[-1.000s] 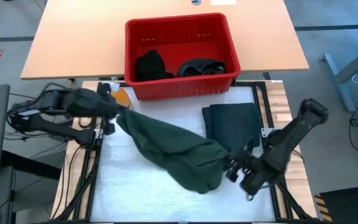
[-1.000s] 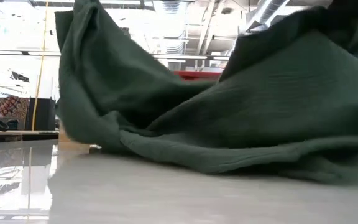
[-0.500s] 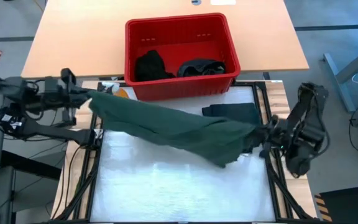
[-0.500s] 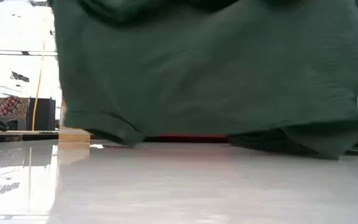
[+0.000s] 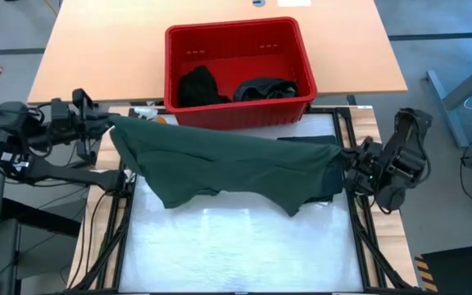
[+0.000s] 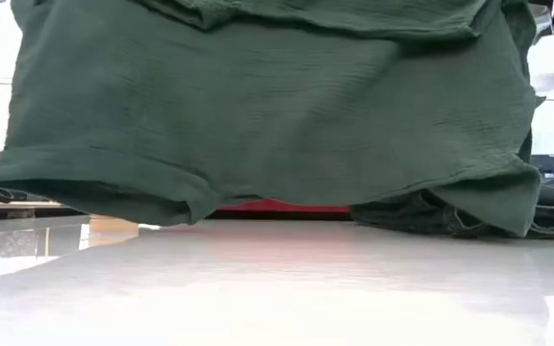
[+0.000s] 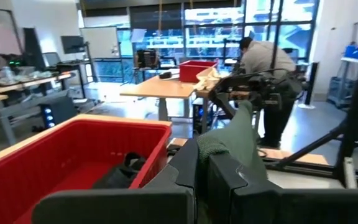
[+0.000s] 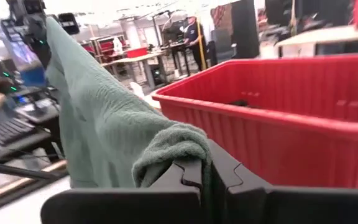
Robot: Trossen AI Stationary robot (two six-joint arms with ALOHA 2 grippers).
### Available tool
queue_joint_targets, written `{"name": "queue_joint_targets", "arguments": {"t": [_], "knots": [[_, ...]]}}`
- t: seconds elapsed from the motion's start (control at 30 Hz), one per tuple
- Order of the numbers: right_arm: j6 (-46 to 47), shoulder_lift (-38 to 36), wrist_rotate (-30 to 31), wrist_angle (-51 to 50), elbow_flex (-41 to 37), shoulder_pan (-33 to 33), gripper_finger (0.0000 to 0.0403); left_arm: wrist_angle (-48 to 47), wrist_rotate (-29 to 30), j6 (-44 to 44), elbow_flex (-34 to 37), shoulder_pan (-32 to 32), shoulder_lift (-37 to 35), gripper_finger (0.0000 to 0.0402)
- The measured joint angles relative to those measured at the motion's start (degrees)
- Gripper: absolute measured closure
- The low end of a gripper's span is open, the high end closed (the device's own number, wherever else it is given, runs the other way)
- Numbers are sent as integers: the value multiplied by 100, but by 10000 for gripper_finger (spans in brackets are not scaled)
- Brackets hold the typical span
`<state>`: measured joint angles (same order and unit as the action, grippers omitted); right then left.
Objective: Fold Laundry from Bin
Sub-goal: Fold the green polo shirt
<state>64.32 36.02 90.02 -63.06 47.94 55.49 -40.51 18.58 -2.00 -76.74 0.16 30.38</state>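
A dark olive-green garment [image 5: 228,164] hangs spread between my two grippers, above the white table top [image 5: 236,246]. My left gripper [image 5: 103,123] is shut on its left end and my right gripper [image 5: 344,160] on its right end. Its lower hem [image 6: 113,197] reaches down close to the table; whether it touches, I cannot tell. A folded dark garment [image 5: 328,190] lies on the table under the right part. Behind stands the red bin [image 5: 301,61], with black garments [image 5: 199,86] in it. My left gripper pinches a bunched end of the green garment [image 7: 219,146] between its two shut fingers [image 7: 185,171]. The fingers lie about level and come from the table's left side. The cloth runs off toward the other arm, fairly taut along its top edge. My right gripper pinches a bunched fold of several layers [image 8: 173,146] between its two shut fingers [image 8: 229,177]. The fingers lie level and come from the table's right side. From there the cloth stretches toward my left gripper and hangs below the top edge.
The bin rests on the near edge of a wooden table [image 5: 97,49] beyond the white one. Black frame rails [image 5: 357,238] run along both sides of the white table. A person [image 7: 266,56] stands far off in the room.
Both grippers have risen and drawn apart, the left toward the table's left edge, the right toward its right and far edges, both tipping up to level. The green garment, held slack between them before, has been lifted and spread out between them.
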Motion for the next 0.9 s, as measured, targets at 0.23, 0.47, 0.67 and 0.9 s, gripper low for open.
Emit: {"name": "queue_joint_targets", "arguments": {"t": [0.23,0.47,0.67,0.9], "knots": [[-1218,-274,-32,494,874,-102,384,429,171,-27,1,0,1,401],[-3928,-148,-2048,3087,1776,39,384,1159,-917,-137,1,0,323,401],[-5451,266,-3305,4362,1867,36,384,1148,-2469,187,1,-2,840,401],[-5639,1053,-4582,5413,1867,37,384,1316,-4295,799,1,-333,1665,401]]}}
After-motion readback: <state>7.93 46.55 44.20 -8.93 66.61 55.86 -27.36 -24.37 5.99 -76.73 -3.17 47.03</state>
